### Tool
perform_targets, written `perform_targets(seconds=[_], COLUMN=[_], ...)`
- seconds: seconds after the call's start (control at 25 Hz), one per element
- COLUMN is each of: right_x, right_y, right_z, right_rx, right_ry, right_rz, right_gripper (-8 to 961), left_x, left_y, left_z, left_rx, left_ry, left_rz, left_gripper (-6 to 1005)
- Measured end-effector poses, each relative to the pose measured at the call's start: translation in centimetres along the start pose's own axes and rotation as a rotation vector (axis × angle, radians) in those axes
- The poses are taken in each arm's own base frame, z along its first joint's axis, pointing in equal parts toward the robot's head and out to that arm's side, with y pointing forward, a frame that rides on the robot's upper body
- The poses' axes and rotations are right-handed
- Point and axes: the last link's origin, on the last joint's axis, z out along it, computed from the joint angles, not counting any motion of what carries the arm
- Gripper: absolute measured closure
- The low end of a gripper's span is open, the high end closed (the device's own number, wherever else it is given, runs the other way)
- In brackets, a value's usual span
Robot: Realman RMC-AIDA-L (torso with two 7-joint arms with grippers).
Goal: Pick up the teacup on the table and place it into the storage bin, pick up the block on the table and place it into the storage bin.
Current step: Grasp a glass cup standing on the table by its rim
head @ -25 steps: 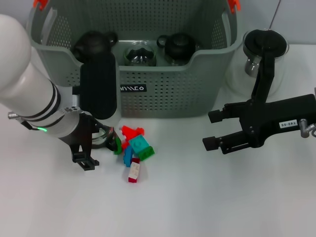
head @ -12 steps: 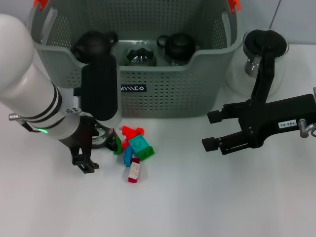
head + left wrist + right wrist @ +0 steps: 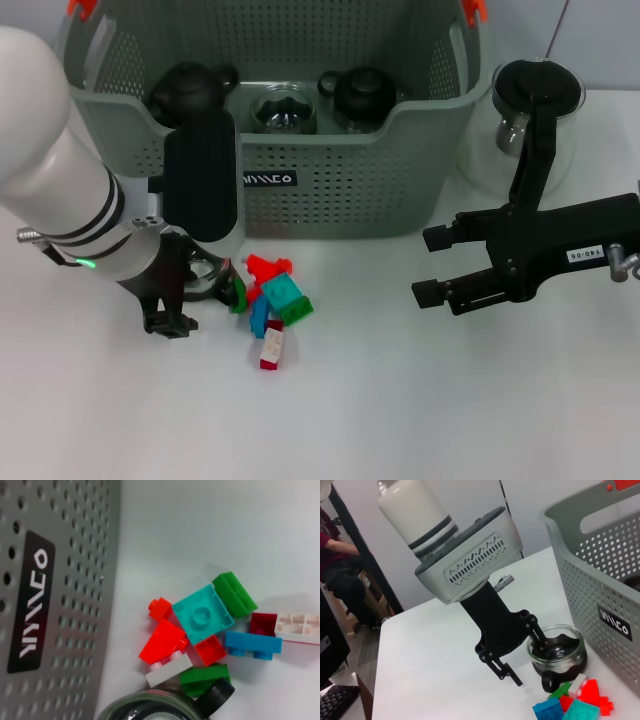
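From the head view, the small clear glass teacup with a black handle (image 3: 210, 278) stands on the white table (image 3: 400, 400) just in front of the large grey-green perforated storage bin (image 3: 330, 185), mostly hidden under the left gripper (image 3: 195, 295); only part of its rim shows. One black finger sits outside the cup on the side away from the bin, the other seems to reach into the cup, though the arm covers too much to be sure the wall is pinched. Beside the cup lies a loose pile of coloured plastic blocks (image 3: 272, 300) — red, teal, green, blue, with a dark red and white one nearest the robot. The pile's long axis runs away from the bin. The right gripper (image 3: 432, 265) hovers well to the right with its fingers spread and nothing between them. Behind it stands a glass pitcher with a black handle (image 3: 530, 120).

The left wrist view shows the blocks (image 3: 210, 625) close up: a teal square brick, hollow underside up, in the middle, others touching round it. The teacup's rim and handle (image 3: 200, 702) are cut off at the edge. The bin's black label (image 3: 30, 602) shows on its wall.

In the right wrist view the teacup (image 3: 557, 652) stands upright, its handle turned toward the blocks (image 3: 575, 702). One finger (image 3: 538, 639) of the left gripper (image 3: 522, 655) hooks over the rim into the cup, the other (image 3: 505, 670) stands outside — the gap is not closed.
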Motion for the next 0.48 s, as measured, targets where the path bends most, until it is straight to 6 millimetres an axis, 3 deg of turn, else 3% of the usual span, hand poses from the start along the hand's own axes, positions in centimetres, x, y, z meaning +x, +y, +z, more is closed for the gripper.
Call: perform_targets(seconds=[0.08, 0.32, 0.48], right_x=[0.00, -0.01, -0.01], right_y=[0.02, 0.03, 0.00], right_z=[-0.01, -0.01, 0.00], right_rx=[-0.001, -0.002, 0.001], right_ry=[-0.001, -0.002, -0.002], right_rz=[0.000, 0.000, 0.000], right_gripper=[38, 38, 38], left_x=[0.00, 0.02, 0.08], left_y=[-0.04, -0.16, -0.18], left_z=[0.03, 0.00, 0.06], left_rx=[-0.004, -0.001, 0.001], left_ry=[-0.003, -0.002, -0.002], left_rz=[-0.001, -0.002, 0.000], left_gripper=[390, 585, 579])
